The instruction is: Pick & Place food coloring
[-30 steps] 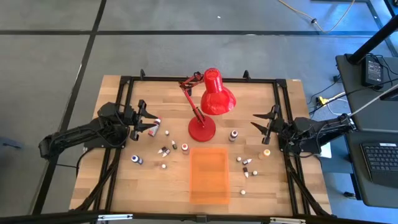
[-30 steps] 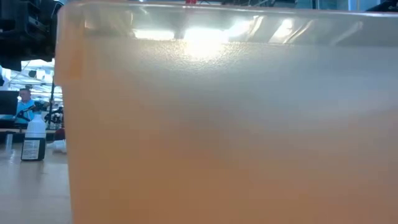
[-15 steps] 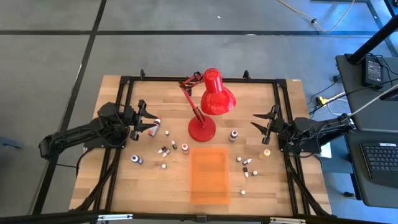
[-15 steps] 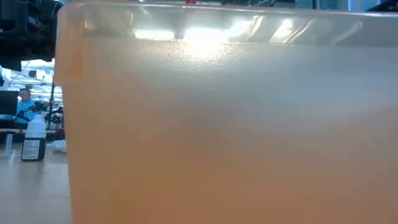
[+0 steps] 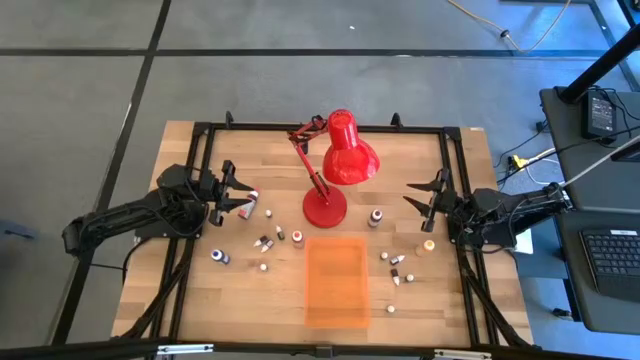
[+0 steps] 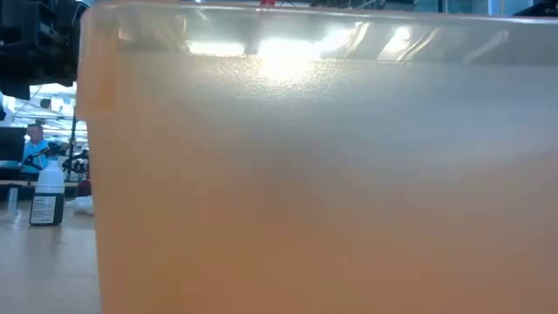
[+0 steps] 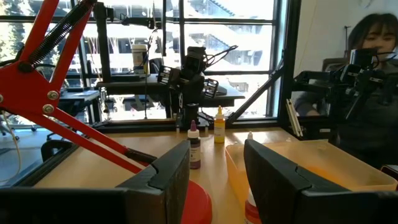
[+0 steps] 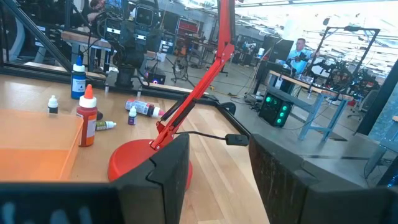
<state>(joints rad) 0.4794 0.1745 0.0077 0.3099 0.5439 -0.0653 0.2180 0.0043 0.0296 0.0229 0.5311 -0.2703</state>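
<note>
Overhead, scattered food coloring bottles (image 5: 266,241) flank the tray (image 5: 336,281) blocking the low view.

You have no readable text, brand, number or sign anywhere in these views. The nearest candidate is the dark label on the white-capped bottle (image 6: 47,199) that stands just beside the orange tray (image 6: 323,174) in the low view, and its print is too small to make out. The small dropper bottles (image 8: 87,116) near the tray carry labels too, none of which you can read.
</note>
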